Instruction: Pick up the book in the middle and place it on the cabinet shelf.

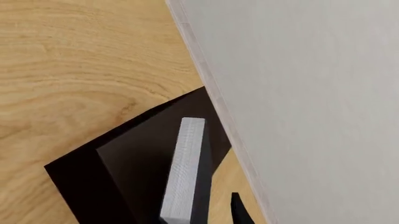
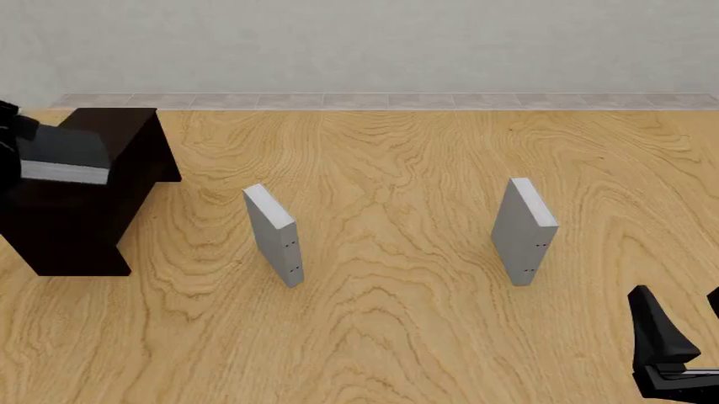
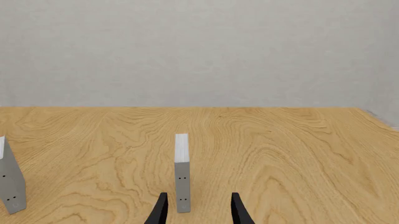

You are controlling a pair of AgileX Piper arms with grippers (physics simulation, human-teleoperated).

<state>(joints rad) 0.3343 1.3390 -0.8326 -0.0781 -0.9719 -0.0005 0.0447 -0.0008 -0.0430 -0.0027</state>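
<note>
Holding the black book (image 2: 66, 157) over the cabinet (image 2: 79, 227) top, your left gripper (image 2: 9, 139) looks clamped on it (fingers mostly off-frame), page edge outward so it can settle flat. Your right gripper (image 3: 197, 209) idles with jaws apart near one grey book (image 3: 181, 172), clear of the work.

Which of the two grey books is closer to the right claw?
The right-hand grey book. It stands just ahead of the right claw at the table's near right, and shows between its fingers in the right wrist view; the other grey book stands farther left.
</note>
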